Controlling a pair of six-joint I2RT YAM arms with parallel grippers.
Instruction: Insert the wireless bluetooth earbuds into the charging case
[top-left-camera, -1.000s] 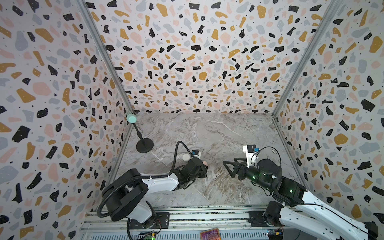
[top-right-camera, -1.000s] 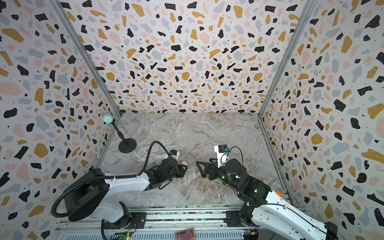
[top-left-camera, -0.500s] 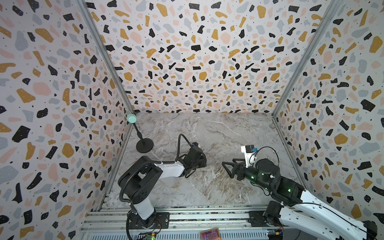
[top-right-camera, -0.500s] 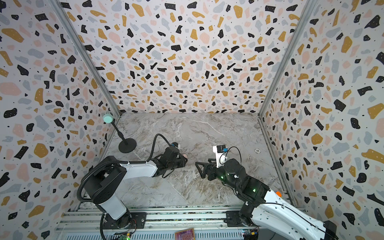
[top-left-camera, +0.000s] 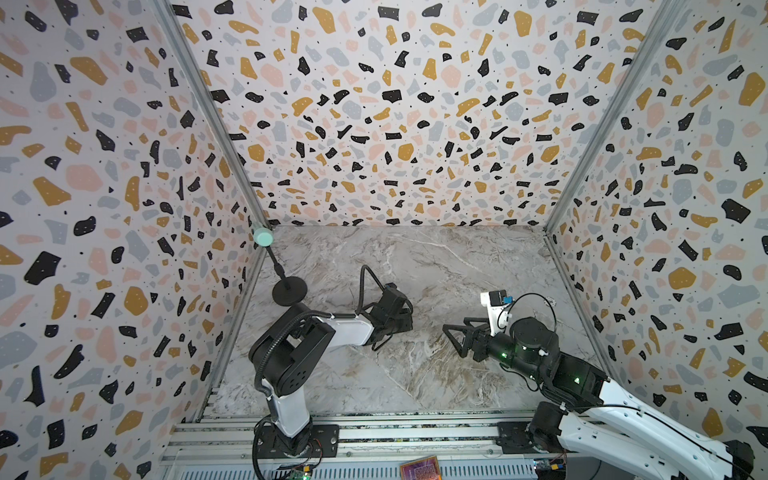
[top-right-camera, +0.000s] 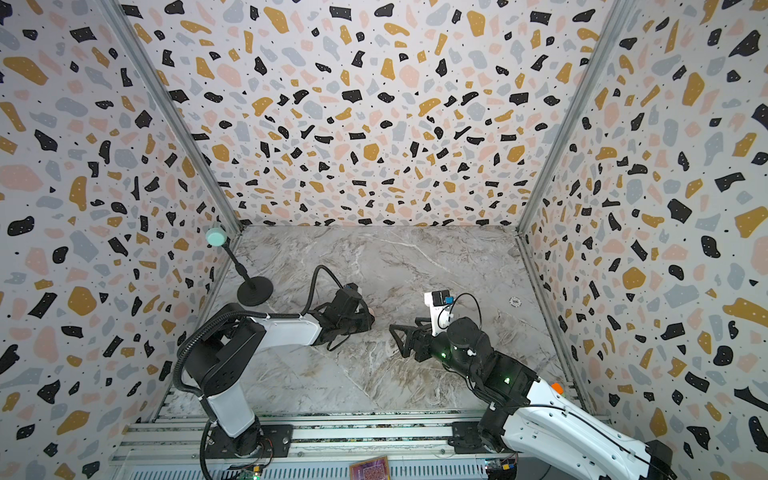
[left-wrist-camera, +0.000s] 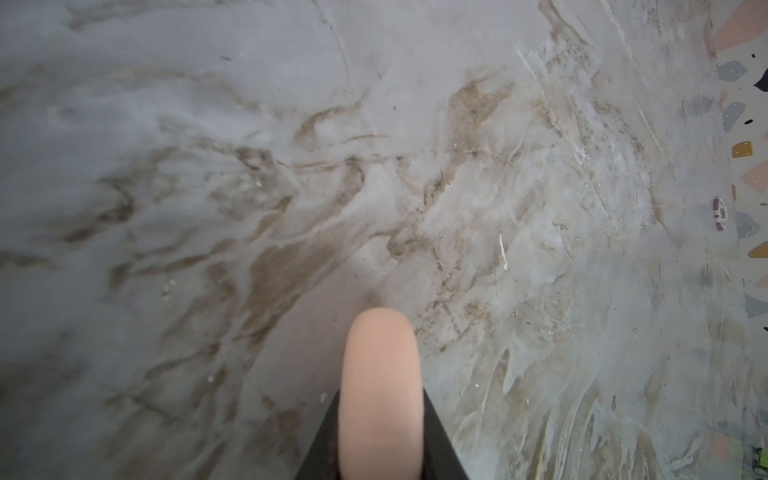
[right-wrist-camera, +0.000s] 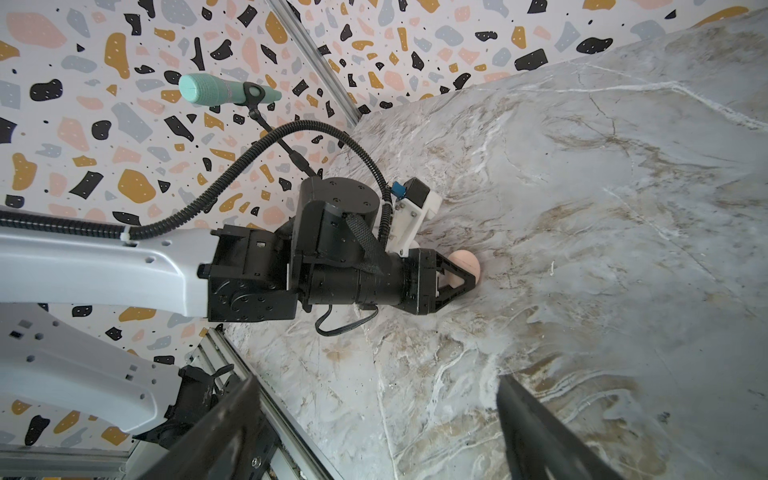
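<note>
A pale pink round charging case (left-wrist-camera: 380, 386) sits edge-on between the black jaws of my left gripper (right-wrist-camera: 463, 272), which is shut on it just above the marble floor. From the right wrist the case (right-wrist-camera: 468, 262) shows as a pink disc at the fingertips. In both top views the left gripper (top-left-camera: 409, 320) (top-right-camera: 371, 319) lies low at mid-floor, and only a sliver of the pink case (top-right-camera: 372, 311) shows. My right gripper (top-left-camera: 454, 340) (top-right-camera: 398, 340) (right-wrist-camera: 374, 399) hangs open and empty a short way to the right, pointing at the left one. The earbuds are out of view.
A mint microphone (top-left-camera: 263, 237) on a black round stand (top-left-camera: 289, 289) stands at the back left corner. A small poker chip (top-right-camera: 515, 301) (left-wrist-camera: 720, 213) lies near the right wall. Patterned walls close three sides, and an aluminium rail (top-left-camera: 374, 440) runs along the front.
The left arm has come down and swung at its shoulder and elbow while its gripper stayed near mid-floor with the pink case. A white round case seen beside it is now covered. The right arm has not moved.
</note>
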